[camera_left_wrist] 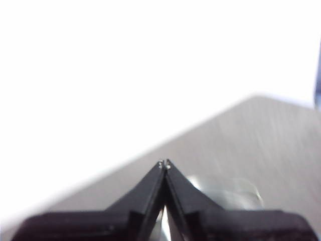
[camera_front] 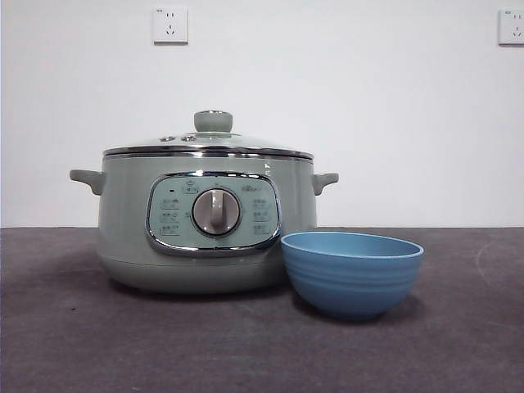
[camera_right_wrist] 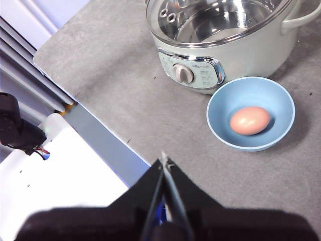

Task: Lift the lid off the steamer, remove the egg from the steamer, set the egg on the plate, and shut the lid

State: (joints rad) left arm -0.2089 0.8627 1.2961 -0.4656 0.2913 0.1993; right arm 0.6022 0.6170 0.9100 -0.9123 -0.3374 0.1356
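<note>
The pale green steamer stands on the grey table with the glass lid on it; its green knob is on top. The steamer also shows in the right wrist view with the lid in place. The blue plate stands just right of and in front of the steamer. In the right wrist view the plate holds a brown egg. My right gripper is shut and empty, high above the table's near edge. My left gripper is shut and empty, away from the things.
Two wall sockets are on the white wall behind. The table's edge with a white surface and cables beside it shows in the right wrist view. Neither arm shows in the front view.
</note>
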